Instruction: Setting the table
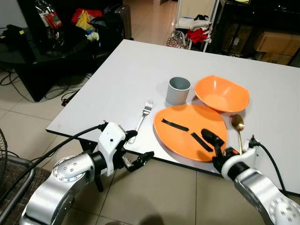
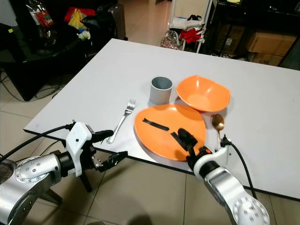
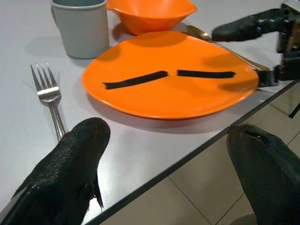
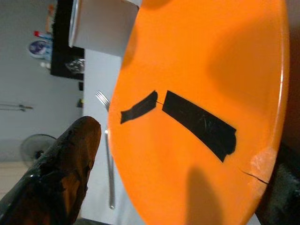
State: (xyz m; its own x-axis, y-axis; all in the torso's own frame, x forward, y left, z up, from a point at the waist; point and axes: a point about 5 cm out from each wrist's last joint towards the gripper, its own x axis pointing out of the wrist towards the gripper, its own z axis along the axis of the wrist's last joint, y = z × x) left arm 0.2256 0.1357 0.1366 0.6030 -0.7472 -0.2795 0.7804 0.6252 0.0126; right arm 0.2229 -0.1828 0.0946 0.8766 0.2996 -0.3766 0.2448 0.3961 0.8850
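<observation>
Now right claw [image 1: 216,149] open around plate [image 1: 180,133] rim.

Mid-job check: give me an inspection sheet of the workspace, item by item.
Surface: white table, mostly bare.
Job's things: orange plate with two black tape strips across the middle; fork to its left, gold spoon to its right, grey cup and orange bowl behind.
Clutter: nothing seen on the table.
Grippers: left gripper open at the table edge by the fork; right gripper around the plate's near rim.
Cables: black cables on both arms.
Surroundings: cluttered shelves, tiled floor.
</observation>
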